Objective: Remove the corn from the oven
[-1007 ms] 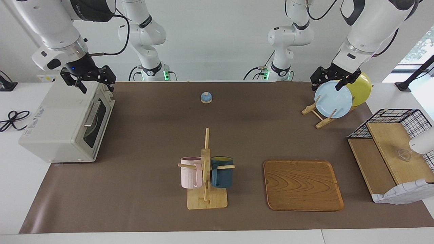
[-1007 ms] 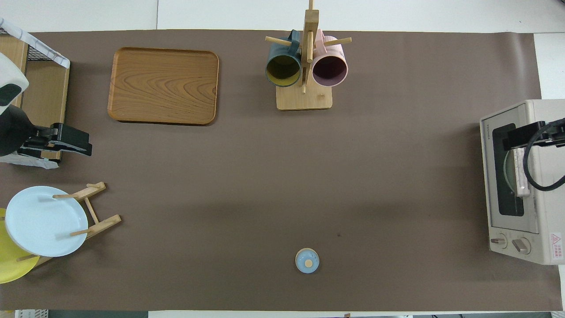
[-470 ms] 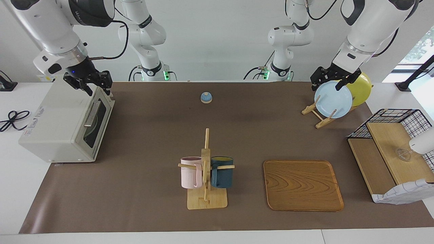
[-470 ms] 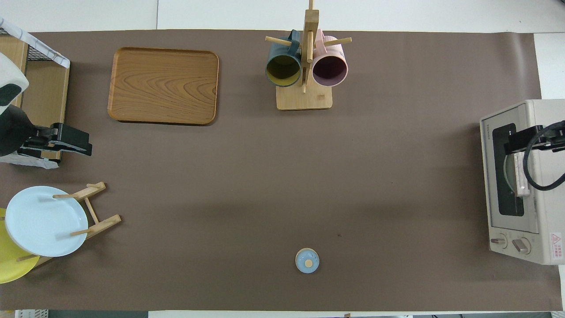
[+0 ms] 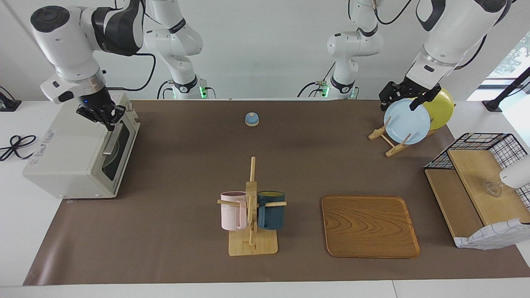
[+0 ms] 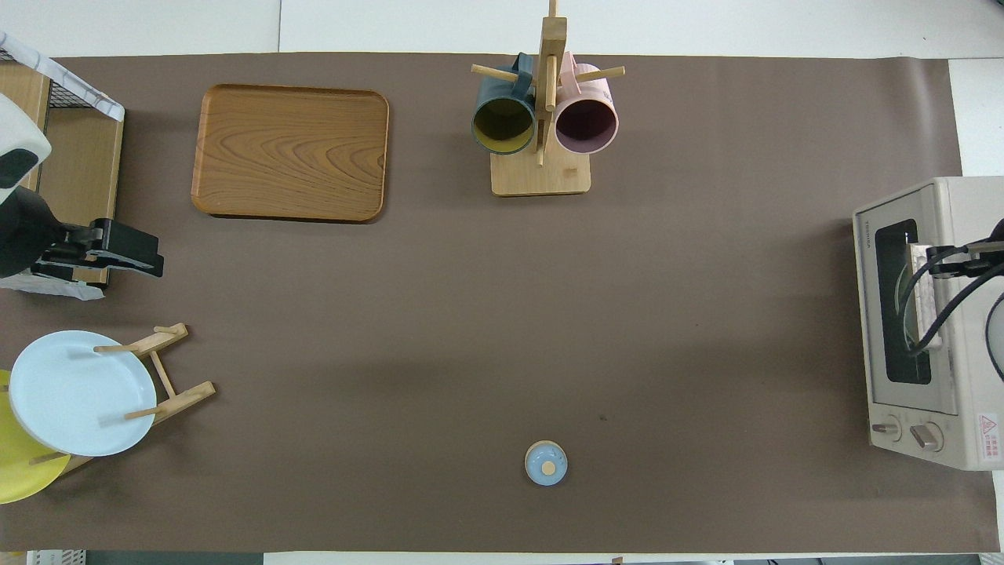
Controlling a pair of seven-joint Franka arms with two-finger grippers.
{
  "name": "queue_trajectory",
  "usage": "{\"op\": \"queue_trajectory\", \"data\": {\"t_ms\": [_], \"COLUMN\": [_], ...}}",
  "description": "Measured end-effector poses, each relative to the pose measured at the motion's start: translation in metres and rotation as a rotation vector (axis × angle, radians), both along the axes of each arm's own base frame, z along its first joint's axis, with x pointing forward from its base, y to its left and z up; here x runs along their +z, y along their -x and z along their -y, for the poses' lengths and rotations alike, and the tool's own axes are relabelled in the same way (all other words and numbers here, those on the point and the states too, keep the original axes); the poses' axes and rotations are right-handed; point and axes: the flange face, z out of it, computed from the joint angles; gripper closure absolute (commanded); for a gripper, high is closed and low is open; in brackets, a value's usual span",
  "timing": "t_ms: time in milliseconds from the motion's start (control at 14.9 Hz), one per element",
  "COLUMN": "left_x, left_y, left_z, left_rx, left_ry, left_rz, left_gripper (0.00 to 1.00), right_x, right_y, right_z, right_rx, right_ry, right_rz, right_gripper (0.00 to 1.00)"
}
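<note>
The off-white oven (image 5: 70, 153) (image 6: 965, 329) stands at the right arm's end of the table, its dark glass door closed and its metal handle (image 5: 112, 138) (image 6: 919, 306) across the door. The corn is hidden; only a pale round shape shows through the glass. My right gripper (image 5: 109, 124) (image 6: 933, 263) is shut, at the door's top edge just above the handle's end. Whether it touches the handle I cannot tell. My left gripper (image 5: 408, 102) (image 6: 149, 263) waits open over the plate rack, holding nothing.
A light blue plate (image 5: 405, 122) and a yellow plate (image 5: 442, 108) lean in a wooden rack. A mug tree (image 5: 251, 211) with a pink and a dark blue mug, a wooden tray (image 5: 368, 225), a small blue bell (image 5: 251, 119) and a wire shelf basket (image 5: 476, 182) stand on the mat.
My right gripper has shut from wide open and come down to the top of the oven door, its arm swinging round. The left arm has not moved.
</note>
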Motion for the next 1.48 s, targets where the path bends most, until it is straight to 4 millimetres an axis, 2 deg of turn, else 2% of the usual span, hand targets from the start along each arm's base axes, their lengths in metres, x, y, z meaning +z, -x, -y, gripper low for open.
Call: {"op": "queue_trajectory", "data": {"t_ms": [134, 470, 940, 1478], "left_x": [0.0, 0.0, 0.0, 0.0], "left_y": [0.0, 0.0, 0.0, 0.0], "left_z": [0.0, 0.0, 0.0, 0.0], "left_rx": [0.0, 0.0, 0.0, 0.0], "left_ry": [0.0, 0.0, 0.0, 0.0], "left_rz": [0.0, 0.0, 0.001, 0.001], "left_gripper": [0.0, 0.0, 0.0, 0.0], "right_x": [-0.013, -0.027, -0.036, -0.061], "right_y": [0.008, 0.017, 0.015, 0.012], "right_z": [0.01, 0.031, 0.03, 0.029], "right_rx": [-0.029, -0.078, -0.096, -0.023], "right_ry": [-0.002, -0.006, -0.004, -0.01], "right_rz": [-0.017, -0.041, -0.018, -0.053], "right_gripper": [1.0, 1.0, 1.0, 1.0]}}
